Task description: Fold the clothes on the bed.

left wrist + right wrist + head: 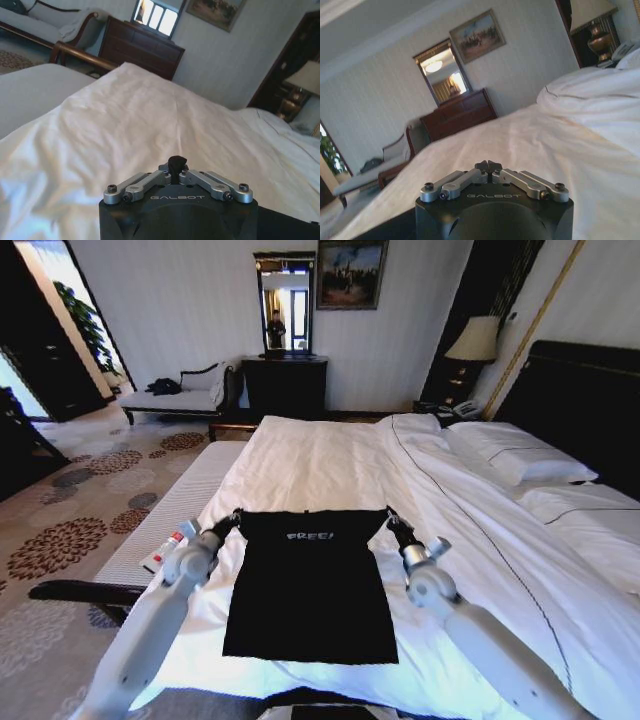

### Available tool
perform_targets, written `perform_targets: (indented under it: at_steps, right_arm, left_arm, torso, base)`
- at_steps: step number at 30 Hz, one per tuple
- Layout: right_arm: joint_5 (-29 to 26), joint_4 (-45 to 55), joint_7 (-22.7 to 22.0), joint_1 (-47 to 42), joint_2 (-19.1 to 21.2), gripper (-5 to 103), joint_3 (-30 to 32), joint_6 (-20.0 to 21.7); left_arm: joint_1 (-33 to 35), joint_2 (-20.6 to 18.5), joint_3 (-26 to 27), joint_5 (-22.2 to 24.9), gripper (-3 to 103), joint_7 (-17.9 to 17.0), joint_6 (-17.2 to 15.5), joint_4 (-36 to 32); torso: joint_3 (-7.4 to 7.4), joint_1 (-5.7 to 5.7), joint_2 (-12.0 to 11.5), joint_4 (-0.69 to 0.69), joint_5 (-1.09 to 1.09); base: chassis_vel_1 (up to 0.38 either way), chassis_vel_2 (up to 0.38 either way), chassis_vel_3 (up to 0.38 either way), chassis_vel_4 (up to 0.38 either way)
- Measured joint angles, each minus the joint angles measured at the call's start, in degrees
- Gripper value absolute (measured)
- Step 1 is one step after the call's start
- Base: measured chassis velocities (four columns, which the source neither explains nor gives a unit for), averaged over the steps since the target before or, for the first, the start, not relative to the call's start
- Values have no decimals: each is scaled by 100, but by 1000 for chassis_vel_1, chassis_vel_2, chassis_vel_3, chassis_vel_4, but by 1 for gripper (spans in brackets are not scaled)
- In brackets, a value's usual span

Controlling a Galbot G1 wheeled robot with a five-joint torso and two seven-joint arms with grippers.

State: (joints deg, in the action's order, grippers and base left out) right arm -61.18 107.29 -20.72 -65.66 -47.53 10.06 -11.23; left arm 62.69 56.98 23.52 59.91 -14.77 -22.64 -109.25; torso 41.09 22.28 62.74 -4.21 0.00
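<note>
The clothes [310, 590], a black T-shirt with white "FREE!" lettering, are held with their far part up off the white duvet of the bed [330, 455], near its closest edge. My left gripper [233, 521] is at the shirt's far left corner and my right gripper [391, 521] at its far right corner, with the far edge stretched between them. In the left wrist view the left gripper [177, 166] is shut with a tuft of black fabric pinched between its tips. The right wrist view shows the right gripper [488, 167] with its fingers drawn together over the duvet.
A padded bench [190, 510] runs along the bed's left side and carries a small red and white item [168, 547]. White pillows [520, 455] and the dark headboard [590, 390] are at the right. A dresser [285, 388] and a chaise lounge [178, 395] stand at the far wall.
</note>
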Motion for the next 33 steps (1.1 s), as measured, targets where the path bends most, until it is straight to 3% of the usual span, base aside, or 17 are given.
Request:
perform_targets:
  at_steps: [7,16,20,33]
  right_arm:
    - [363,600,-136,-1186,-95,0,378,-53]
    - [646,906,-300,-1830,-239,0,596,-86]
    - [755,819,-421,-1951,-294,0,583,-89]
    - [1174,597,-627,-2437,-494,0,534,-301]
  left_arm:
    - [1047,-169,446,-127,2,-51,-111,-701]
    - [2021,-196,787,-393,2,-45,-232,-1021]
    - [2255,-157,752,-730,2,-16,-332,-1016]
    - [2522,-122,601,-1023,2,-21,-565,-975]
  torso:
    - [0,0,0,-1,0]
    - [1,1,-1,1,-1]
    - [1,2,-1,1,-1]
    - [1,2,-1,-1,-1]
  base:
    - [0,0,0,0]
    - [0,0,0,0]
    - [0,0,0,0]
    - [0,0,0,0]
